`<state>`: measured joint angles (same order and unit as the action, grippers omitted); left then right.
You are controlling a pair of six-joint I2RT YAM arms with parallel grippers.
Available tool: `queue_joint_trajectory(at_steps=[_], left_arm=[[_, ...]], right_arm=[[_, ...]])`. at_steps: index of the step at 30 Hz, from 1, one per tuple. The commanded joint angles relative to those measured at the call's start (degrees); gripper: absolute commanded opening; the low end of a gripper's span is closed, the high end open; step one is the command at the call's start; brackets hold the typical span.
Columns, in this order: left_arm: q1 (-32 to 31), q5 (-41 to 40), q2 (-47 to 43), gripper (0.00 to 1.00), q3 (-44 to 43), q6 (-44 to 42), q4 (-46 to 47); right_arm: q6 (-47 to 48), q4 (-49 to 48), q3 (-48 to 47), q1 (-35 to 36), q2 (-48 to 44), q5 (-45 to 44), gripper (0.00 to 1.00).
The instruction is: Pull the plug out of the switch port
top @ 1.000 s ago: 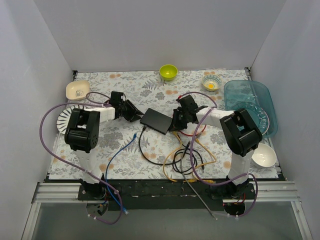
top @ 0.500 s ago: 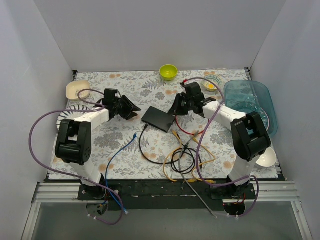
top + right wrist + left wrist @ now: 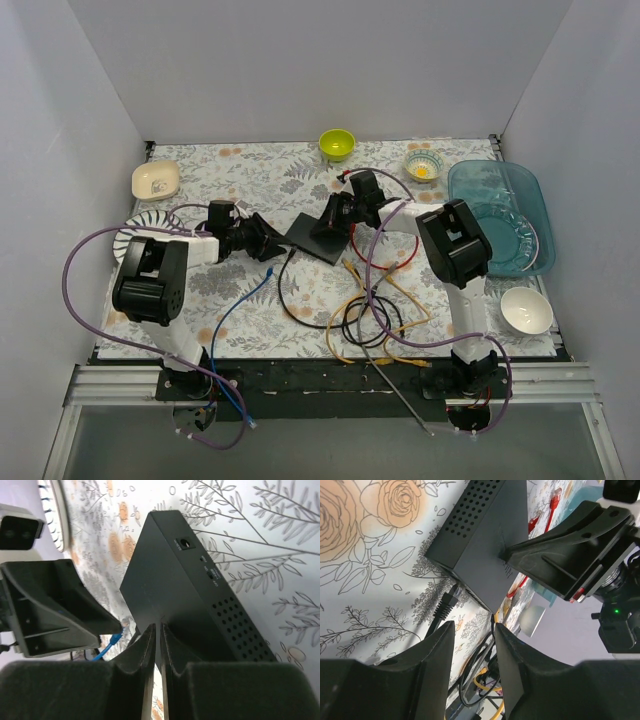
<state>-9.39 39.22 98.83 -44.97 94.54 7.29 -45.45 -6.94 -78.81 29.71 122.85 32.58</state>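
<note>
The black switch [image 3: 318,240] lies mid-table, also seen in the left wrist view [image 3: 485,540] and the right wrist view [image 3: 180,595]. A black plug [image 3: 447,603] on a black cable sits in a port on its front side, near the left corner [image 3: 288,257]. My left gripper [image 3: 268,243] [image 3: 472,632] is open just left of the switch, with the plug ahead of its fingers [image 3: 438,665] and nothing between them. My right gripper [image 3: 331,224] [image 3: 157,639] is shut, tips resting on the switch's top, holding nothing.
Loose black, yellow and red cables [image 3: 368,312] tangle in front of the switch, and a blue cable [image 3: 240,300] trails toward the front edge. Round the mat stand a green bowl [image 3: 337,144], a small patterned bowl [image 3: 423,166], a teal tray [image 3: 500,215], a white bowl [image 3: 527,310], a cream dish [image 3: 155,180] and a striped plate [image 3: 127,240].
Both grippers drew back from the switch, then returned. The right one now rests on its top from the far side. The left one has come back close to its front-left corner.
</note>
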Motion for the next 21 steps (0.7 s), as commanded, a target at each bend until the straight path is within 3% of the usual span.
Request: queue_joint_trajectory(at_steps=[1,12,21], left_arm=[[0.1,3.0,0.7,0.37,0.3,-0.6,4.2],[0.1,-0.4,7.7,0.37,-3.1,-6.1,0.8],[0.0,3.8,13.1,0.33,-3.4,-3.0,9.5]], right_arm=[[-0.7,-0.7,-3.7,0.1,1.1,2.6,0.16],[0.6,-0.4,0.7,0.1,1.8,0.6,0.15],[1.1,0.7,-0.7,0.1,3.4,1.3,0.15]])
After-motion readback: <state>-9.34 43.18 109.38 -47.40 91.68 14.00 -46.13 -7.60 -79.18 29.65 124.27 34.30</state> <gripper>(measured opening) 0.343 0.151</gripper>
